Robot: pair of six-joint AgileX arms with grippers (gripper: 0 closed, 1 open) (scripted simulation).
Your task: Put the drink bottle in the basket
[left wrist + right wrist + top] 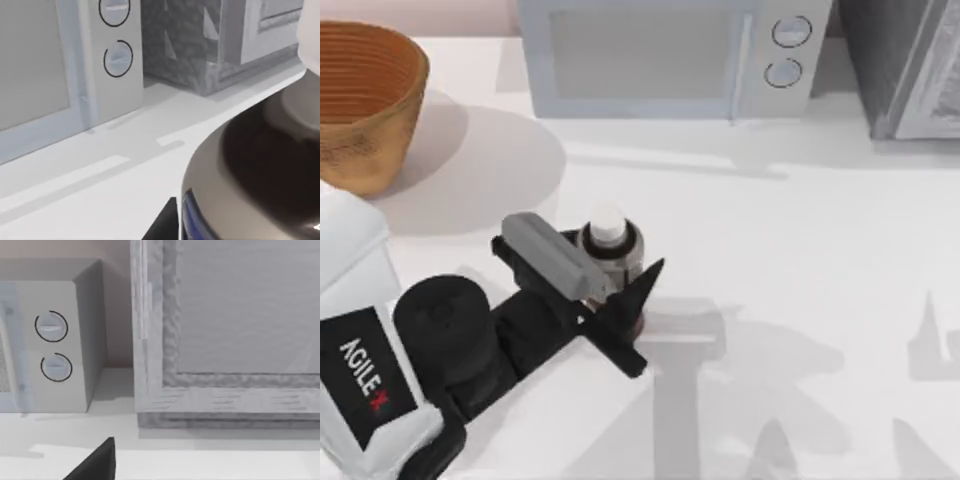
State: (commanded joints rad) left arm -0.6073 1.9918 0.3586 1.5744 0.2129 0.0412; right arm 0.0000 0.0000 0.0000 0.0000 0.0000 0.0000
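Note:
The drink bottle (607, 226) stands upright on the white table left of centre, white cap up, grey band below it and reddish-brown at its foot. My left gripper (618, 250) reaches in from the lower left and is shut on the drink bottle; one black finger (642, 290) lies against its near side, the other is hidden under the grey wrist camera. In the left wrist view the bottle (260, 165) looms very close beside a dark fingertip (165, 225). The tan wicker basket (365, 100) sits at the far left corner. A dark fingertip (97, 462) of my right gripper shows in the right wrist view.
A white microwave (670, 55) stands along the back edge, with a grey cabinet (910, 65) at the back right. Open tabletop (490, 170) lies between the bottle and the basket.

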